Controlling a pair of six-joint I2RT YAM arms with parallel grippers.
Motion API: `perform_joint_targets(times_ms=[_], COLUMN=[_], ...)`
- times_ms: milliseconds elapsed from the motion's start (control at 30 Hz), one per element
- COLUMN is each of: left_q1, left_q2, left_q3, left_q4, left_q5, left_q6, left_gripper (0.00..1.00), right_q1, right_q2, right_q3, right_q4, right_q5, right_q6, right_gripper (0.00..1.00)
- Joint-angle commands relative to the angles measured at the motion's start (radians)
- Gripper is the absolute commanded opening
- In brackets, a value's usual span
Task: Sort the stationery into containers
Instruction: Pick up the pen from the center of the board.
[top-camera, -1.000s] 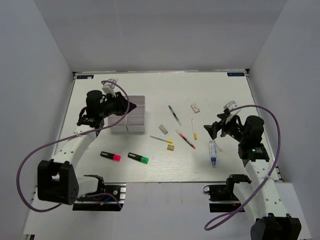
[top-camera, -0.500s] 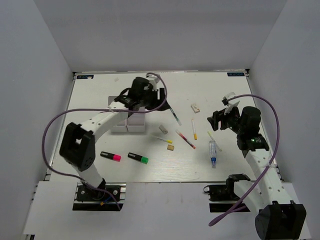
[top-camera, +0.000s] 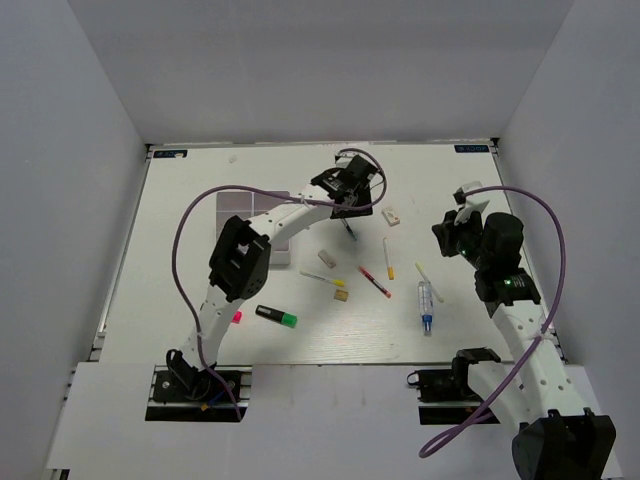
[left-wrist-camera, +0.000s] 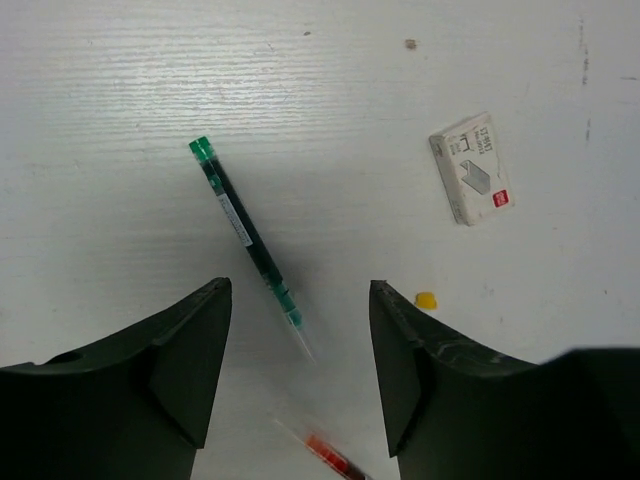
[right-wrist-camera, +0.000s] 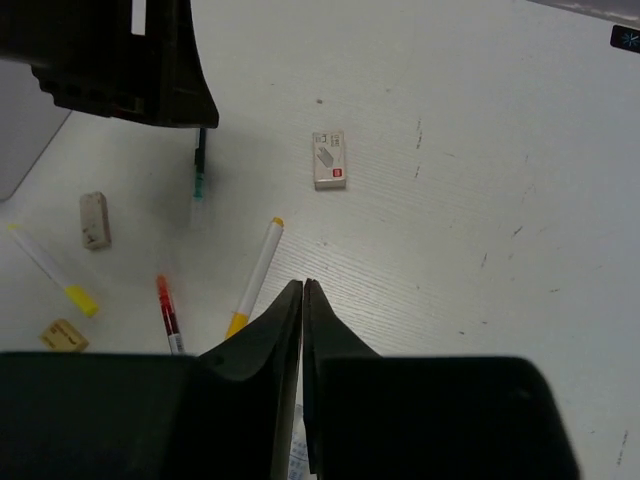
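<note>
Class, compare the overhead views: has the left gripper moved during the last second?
Yes. The left gripper has swung right, from over the white organizer box to above the teal pen.

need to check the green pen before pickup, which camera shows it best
Left wrist: the green pen lies whole. Top external shows only a bit beside the left gripper; right wrist, a short stretch.
</note>
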Motion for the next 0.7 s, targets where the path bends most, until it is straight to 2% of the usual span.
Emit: perform_joint_targets(times_ms=[0,100,400,667], left_q1=[-0.008,-0.008,0.012,0.021], left_q2=[0.028,0.084,0.136,0.211], left_q3=[0.121,0.161,0.161,0.241], left_q4=[-0.132,-0.172,-0.141,-0.153], left_q5=[-0.099,-0.099,-0.058,-0.047], left_q6=[-0.11,-0.137,-0.173,-0.182], left_gripper=[0.67,0.64,0.6,0.56], right_q1=[0.008,0.013,0.026,0.031], right_q2=[-0.012,-0.025,-0.061,-0.08], right_q3=[0.044,0.037,0.02,0.008], right_q4=[0.006,0.013,0.036,0.045], right_q5=[0.01,0.018,0.036,0.039], right_q6=[0.021,0.019,0.021,0.019], right_gripper=[0.06,0.08,0.1,0.1])
